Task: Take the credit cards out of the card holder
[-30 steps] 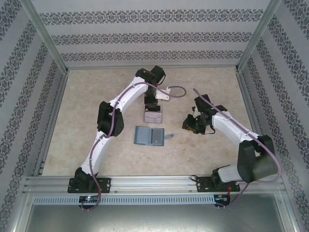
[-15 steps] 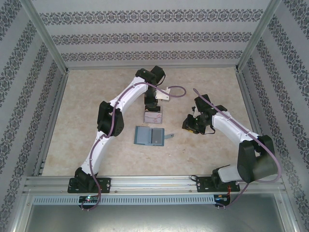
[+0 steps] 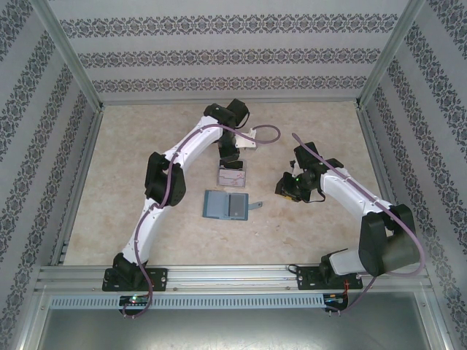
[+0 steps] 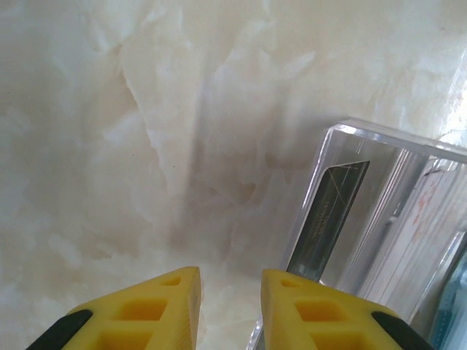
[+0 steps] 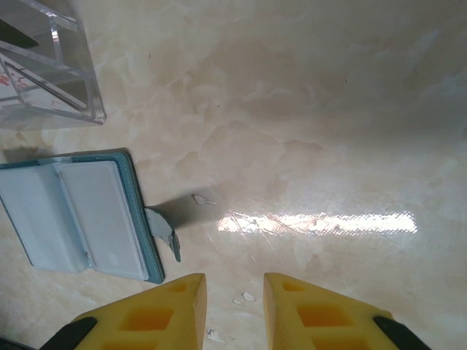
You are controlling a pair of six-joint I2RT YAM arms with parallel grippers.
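Wallet [image 3: 226, 205] first: where is it?

Nearest me, flat on the table [image 3: 146, 146], spread open like a book, its tab out to the right. My right claw [image 5: 232, 288] hangs just beside that tab, fingers a little apart, gripping nothing.

And the cards?

A dark card [image 4: 328, 211] and a pale card [image 4: 427, 215] stand in the clear tray [image 3: 232, 173] just beyond the wallet. My left claw [image 4: 230, 281] hovers at the tray's far edge, narrowly parted, empty too.

So we're finished?

Nearly, I judge. The slots look flat, but I can't tell whether a card remains inside.
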